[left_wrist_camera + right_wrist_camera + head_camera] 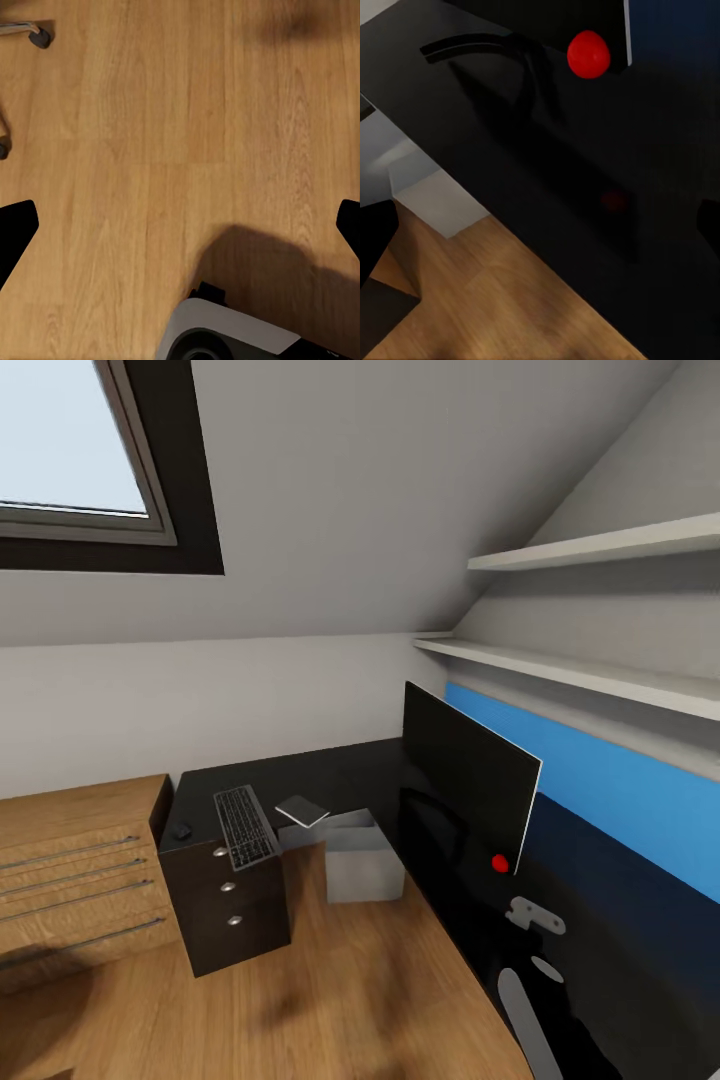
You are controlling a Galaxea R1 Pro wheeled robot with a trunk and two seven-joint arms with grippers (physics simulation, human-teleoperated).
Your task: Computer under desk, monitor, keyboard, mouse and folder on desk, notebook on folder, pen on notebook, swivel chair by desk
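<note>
The black desk [380, 780] carries the monitor [470, 780] on its right wing. On the left wing lie the keyboard [245, 825], the black mouse [182, 830] to its left and the dark notebook [302, 810] to its right. The grey computer [360, 855] stands on the floor under the desk. My right gripper [540, 232] hangs open above the desk top [585, 172], near the monitor's stand [521, 52]. My left gripper [180, 225] is open over the wood floor, with a swivel chair castor [37, 34] beyond it. The folder and pen are out of view.
A light-wood drawer chest [75, 870] stands left of the desk's black drawers [225, 900]. A small red ball [500, 863] sits at the monitor's near lower corner. Two shelves [580, 670] run along the right wall above the blue panel [620, 780]. My base [225, 334] shows below the left gripper.
</note>
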